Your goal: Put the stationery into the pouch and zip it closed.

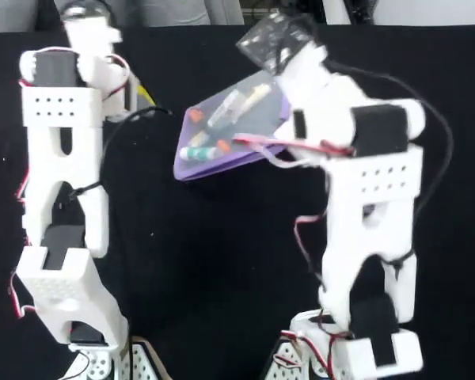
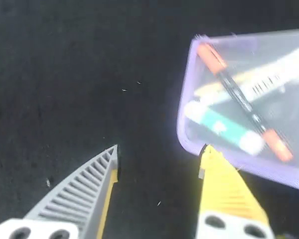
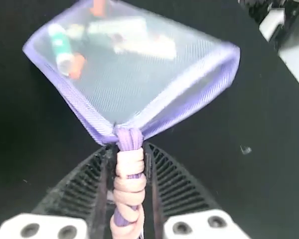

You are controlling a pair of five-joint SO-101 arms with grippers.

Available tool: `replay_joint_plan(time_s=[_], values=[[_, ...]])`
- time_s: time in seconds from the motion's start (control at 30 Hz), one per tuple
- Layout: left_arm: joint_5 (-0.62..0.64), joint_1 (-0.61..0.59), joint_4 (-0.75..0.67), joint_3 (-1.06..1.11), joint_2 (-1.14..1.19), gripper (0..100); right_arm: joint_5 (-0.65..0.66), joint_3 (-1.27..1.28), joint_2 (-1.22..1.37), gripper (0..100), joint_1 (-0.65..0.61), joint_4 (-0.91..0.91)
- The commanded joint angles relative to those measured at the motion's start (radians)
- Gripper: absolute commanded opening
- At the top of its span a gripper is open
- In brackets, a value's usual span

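Well, the pens and markers [image 2: 239,114] are inside the purple pouch [image 1: 229,131], which the right pincer [image 3: 128,148] grips by its cord [image 3: 128,174] up over the black bench [image 1: 222,261] — the left pincer [image 2: 160,148] hangs open just beside it, and the zip looks not yet pulled shut.

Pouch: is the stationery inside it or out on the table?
Inside. Pens show through the mesh of the pouch, whose cord the right gripper holds.
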Motion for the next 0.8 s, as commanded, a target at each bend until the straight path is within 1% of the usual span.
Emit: replay_joint_plan(time_s=[0.0,0.17,0.27,0.37,0.47,0.53,0.77], values=[[-0.066,0.05,0.008,0.07,-0.103,26,-0.046,-0.002,-0.061,1.1,-0.069,0.011],[-0.095,0.13,0.005,0.24,-0.307,26,-0.098,-0.002,-0.062,1.1,-0.095,-0.069],[-0.101,0.16,0.002,0.344,-0.448,26,-0.124,-0.004,-0.065,1.1,-0.114,-0.086],[-0.106,0.186,-0.054,0.489,-0.578,26,-0.147,-0.012,-0.067,1.1,-0.144,-0.091],[-0.184,0.208,-0.17,0.696,-0.704,26,-0.172,-0.067,-0.061,1.1,-0.17,-0.084],[-0.232,0.225,-0.279,0.862,-0.795,26,-0.187,-0.114,-0.061,1.1,-0.187,-0.083],[-0.249,0.272,-0.753,1.448,-1.218,27,-0.19,-0.168,-0.059,1.1,-0.224,-0.086]])
